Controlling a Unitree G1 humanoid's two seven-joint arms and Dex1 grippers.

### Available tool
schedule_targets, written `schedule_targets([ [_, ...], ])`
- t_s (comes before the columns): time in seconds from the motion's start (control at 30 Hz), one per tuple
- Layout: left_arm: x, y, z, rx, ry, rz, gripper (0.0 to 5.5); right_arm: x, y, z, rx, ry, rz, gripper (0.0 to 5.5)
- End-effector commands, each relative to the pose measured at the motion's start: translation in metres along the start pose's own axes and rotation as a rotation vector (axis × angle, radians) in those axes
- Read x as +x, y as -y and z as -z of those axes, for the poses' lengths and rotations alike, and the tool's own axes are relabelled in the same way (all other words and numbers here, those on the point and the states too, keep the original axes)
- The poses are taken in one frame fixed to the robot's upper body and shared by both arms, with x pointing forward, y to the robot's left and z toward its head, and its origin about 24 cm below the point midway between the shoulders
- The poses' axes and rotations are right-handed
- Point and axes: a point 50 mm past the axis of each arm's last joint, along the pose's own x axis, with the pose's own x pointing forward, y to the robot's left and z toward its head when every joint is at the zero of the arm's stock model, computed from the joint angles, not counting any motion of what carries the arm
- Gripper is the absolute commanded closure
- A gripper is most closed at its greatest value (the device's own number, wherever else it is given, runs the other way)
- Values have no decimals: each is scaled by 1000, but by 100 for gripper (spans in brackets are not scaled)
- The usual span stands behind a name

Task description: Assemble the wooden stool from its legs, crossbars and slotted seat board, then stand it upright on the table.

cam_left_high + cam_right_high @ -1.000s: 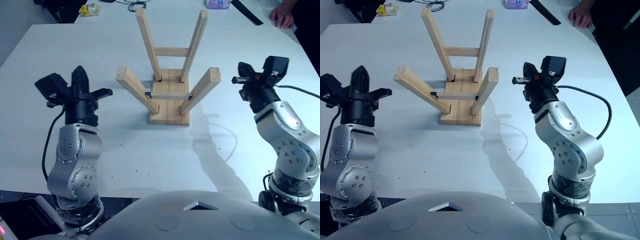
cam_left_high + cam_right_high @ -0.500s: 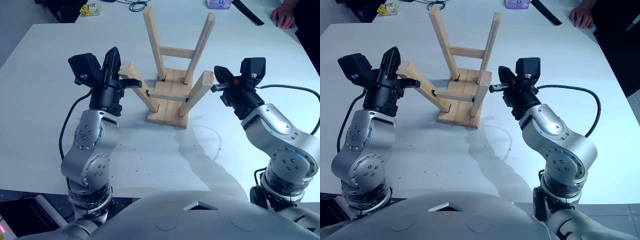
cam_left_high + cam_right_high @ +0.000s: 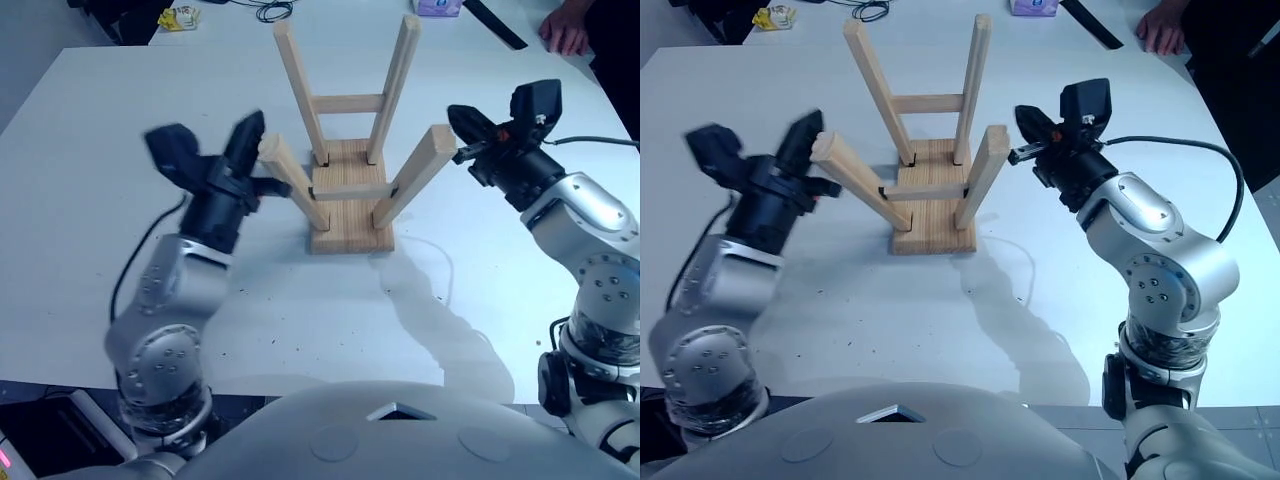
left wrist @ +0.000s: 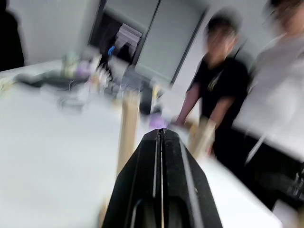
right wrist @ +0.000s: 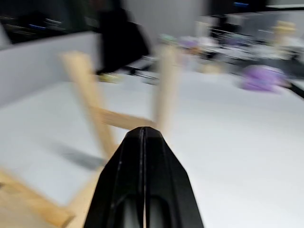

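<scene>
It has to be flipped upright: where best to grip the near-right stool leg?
Its free upper end, from the robot's right: the near-right leg leans outward toward the right gripper, and a crossbar crowds its lower inner side.

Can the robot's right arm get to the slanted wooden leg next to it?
Probably yes. The right end effector is close beside the top end of the slanted leg, and nothing stands between them. Whether they already touch is hard to tell.
</scene>
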Motion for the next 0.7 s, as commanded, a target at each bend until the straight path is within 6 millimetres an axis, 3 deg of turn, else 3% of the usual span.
schedule_targets([
  [0.03,9,6,-33,16,130,64,548,-3,0,-22,-17,104,-83,550],
  [0.17,11,24,-21,-3,86,132,548,-1,1,-32,-45,170,-76,550],
  [0.3,14,37,-20,-18,82,224,548,0,-3,-57,86,360,-132,550],
  [0.5,24,44,-23,30,88,367,548,4,-29,-70,217,461,-350,550],
  [0.7,31,46,-29,45,151,427,548,6,-40,-78,280,516,-442,550],
])
